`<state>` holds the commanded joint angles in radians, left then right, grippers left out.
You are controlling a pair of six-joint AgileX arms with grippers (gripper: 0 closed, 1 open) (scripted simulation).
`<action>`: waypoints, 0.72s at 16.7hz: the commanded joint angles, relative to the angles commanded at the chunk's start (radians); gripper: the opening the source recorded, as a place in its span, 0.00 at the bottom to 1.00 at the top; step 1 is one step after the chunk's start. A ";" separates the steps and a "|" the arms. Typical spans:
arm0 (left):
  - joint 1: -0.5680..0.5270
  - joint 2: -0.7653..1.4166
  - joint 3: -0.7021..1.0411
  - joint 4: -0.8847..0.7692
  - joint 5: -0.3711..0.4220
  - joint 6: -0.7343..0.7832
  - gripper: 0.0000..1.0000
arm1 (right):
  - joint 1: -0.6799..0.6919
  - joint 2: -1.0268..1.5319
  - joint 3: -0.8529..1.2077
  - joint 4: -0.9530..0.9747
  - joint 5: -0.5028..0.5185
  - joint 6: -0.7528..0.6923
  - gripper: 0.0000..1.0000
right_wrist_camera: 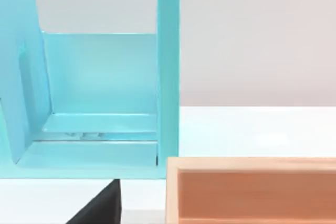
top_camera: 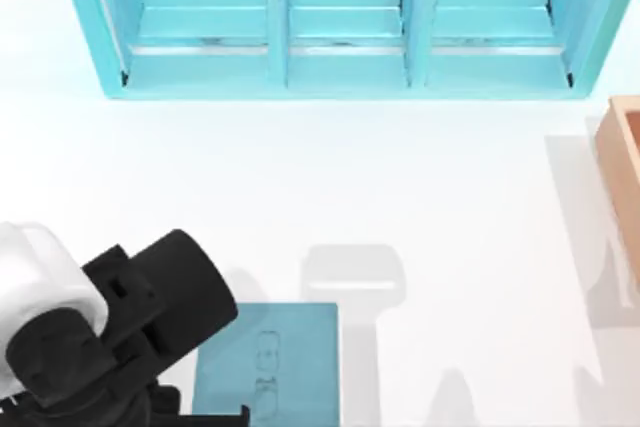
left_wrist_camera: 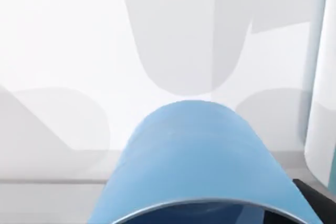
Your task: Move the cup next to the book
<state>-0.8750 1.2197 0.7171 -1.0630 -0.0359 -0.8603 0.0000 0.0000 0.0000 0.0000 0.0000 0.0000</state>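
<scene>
The cup point(left_wrist_camera: 194, 161) is a light-blue cylinder seen very close in the left wrist view, its rim nearest the camera, raised over the white table. My left gripper point(left_wrist_camera: 210, 213) is shut on it; one dark finger point(left_wrist_camera: 315, 198) shows beside its wall. From above, my left arm point(top_camera: 120, 327) sits at the front left and hides the cup. The book point(top_camera: 275, 362), a flat teal slab with faint embossed figures, lies just right of that arm at the front edge. A black part of my right gripper point(right_wrist_camera: 102, 208) shows low in the right wrist view.
A big light-blue three-bay shelf unit point(top_camera: 340, 57) stands along the back of the table. A wooden box point(top_camera: 625, 152) sits at the right edge, close in front of the right wrist camera as the box point(right_wrist_camera: 252, 192). White tabletop point(top_camera: 330, 187) lies between shelf and book.
</scene>
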 joint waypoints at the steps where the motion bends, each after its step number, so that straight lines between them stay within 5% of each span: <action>1: 0.000 0.000 0.000 0.000 0.000 0.000 0.00 | 0.000 0.000 0.000 0.000 0.000 0.000 1.00; 2: 0.000 0.000 0.000 0.000 0.000 0.000 0.00 | 0.000 0.000 0.000 0.000 0.000 0.000 1.00; 12: 0.000 0.000 0.000 0.000 0.000 0.000 0.75 | 0.000 0.000 0.000 0.000 0.000 0.000 1.00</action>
<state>-0.8750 1.2197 0.7171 -1.0630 -0.0359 -0.8603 0.0000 0.0000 0.0000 0.0000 0.0000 0.0000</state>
